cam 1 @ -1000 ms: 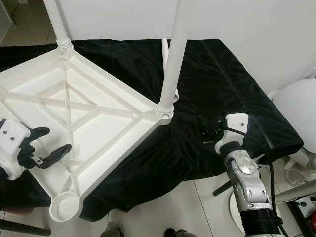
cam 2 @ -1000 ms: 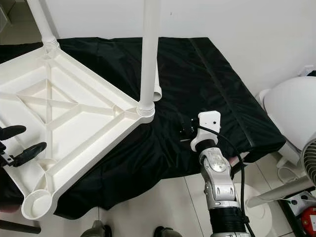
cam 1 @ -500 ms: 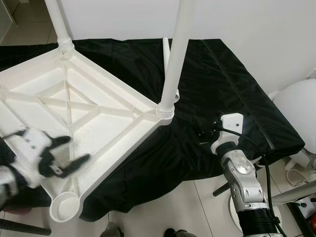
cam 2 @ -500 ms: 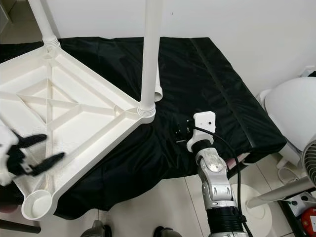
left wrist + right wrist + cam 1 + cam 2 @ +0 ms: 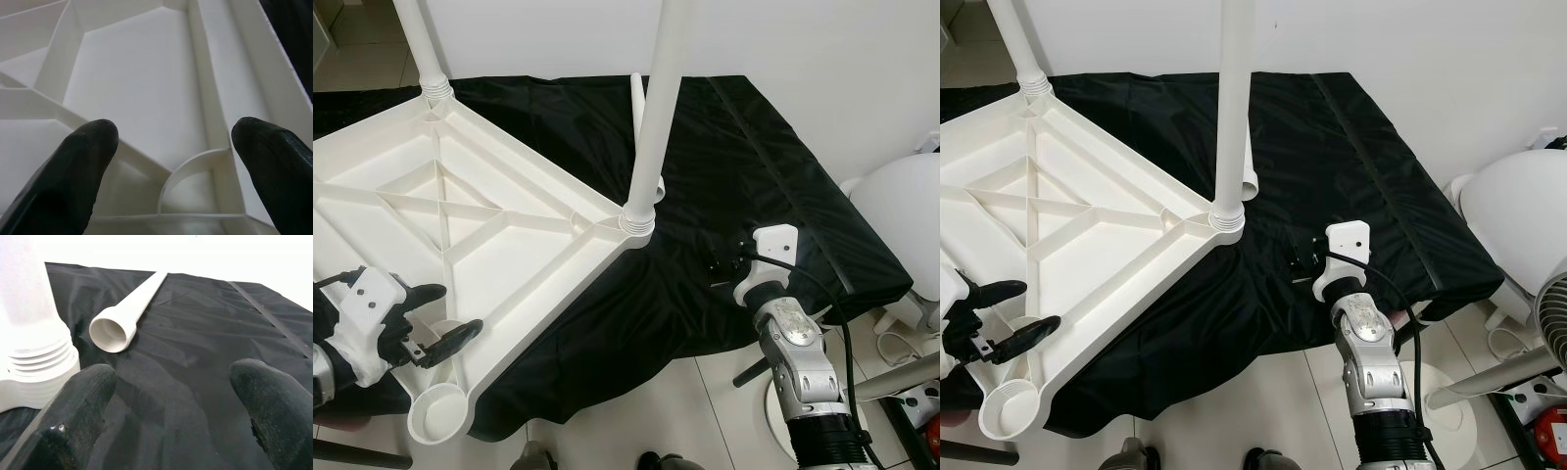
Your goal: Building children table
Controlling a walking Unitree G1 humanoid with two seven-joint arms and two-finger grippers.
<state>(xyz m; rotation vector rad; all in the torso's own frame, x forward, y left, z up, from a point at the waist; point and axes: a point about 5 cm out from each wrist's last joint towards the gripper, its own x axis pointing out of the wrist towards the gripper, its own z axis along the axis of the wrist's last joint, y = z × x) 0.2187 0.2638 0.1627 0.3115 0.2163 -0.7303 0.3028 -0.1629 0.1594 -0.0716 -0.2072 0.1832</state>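
Observation:
The white plastic tabletop (image 5: 509,230) lies upside down on a black cloth (image 5: 744,166). Two white legs stand screwed into it, one at the far corner (image 5: 419,49) and one at the right corner (image 5: 649,127). A loose leg (image 5: 129,308) lies on the cloth behind the right one, its hollow end facing my right gripper. My left gripper (image 5: 435,318) is open over the near edge of the tabletop, just above an empty round socket (image 5: 437,416). My right gripper (image 5: 722,259) is open, low over the cloth, to the right of the standing leg's threaded base (image 5: 34,357).
A white rounded appliance (image 5: 901,211) stands to the right of the cloth-covered surface, with a round base (image 5: 781,416) and cables on the tiled floor. A white wall runs along the back. The cloth's front edge hangs over near my feet (image 5: 538,456).
My left gripper has swung in to the right and a little lower along the tabletop's near edge. The right gripper has barely shifted.

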